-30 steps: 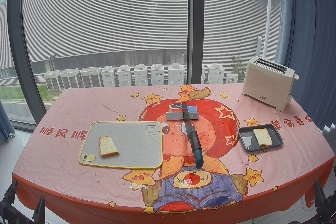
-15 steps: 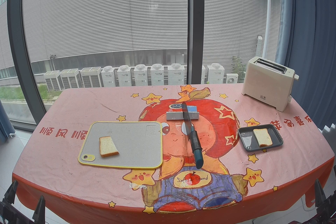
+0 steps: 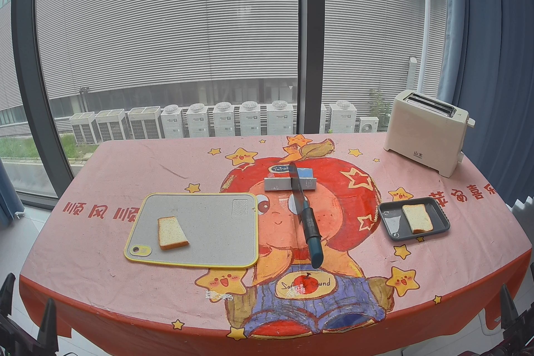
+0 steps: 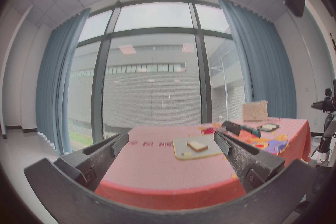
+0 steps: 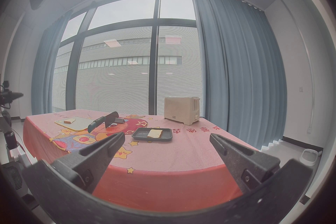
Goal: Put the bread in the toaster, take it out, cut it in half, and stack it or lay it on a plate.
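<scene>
Your left gripper [image 3: 28, 312] is held level, above table height, off the near left corner of the table with its fingers spread wide and nothing between them; your right gripper [image 3: 517, 307] sits the same way off the near right corner, fingers apart and empty; both are clear of the work, the left rising and the right still, so either can go in.

On the pink cartoon-printed tablecloth [image 3: 111, 179], near and to the left, lies the grey cutting board with a yellow rim [image 3: 217, 235]; a half slice of white bread [image 3: 172, 233] lies flat on its left part, which I judge is the piece left to move.

In the middle lies the long knife with a dark teal handle [image 3: 305, 212]; the handle points toward you, and the blade tip rests on a small grey block [image 3: 289, 183], probably so that the handle is raised for gripping.

To the right, the dark rectangular plate [image 3: 392, 221] carries the other half slice of bread [image 3: 417, 218] on its right side; there is bare room beside it.

Far right stands the cream two-slot toaster [image 3: 425, 132], well apart from the plate; toasting and cutting appear done, so carrying the board half to the plate should finish it.
</scene>
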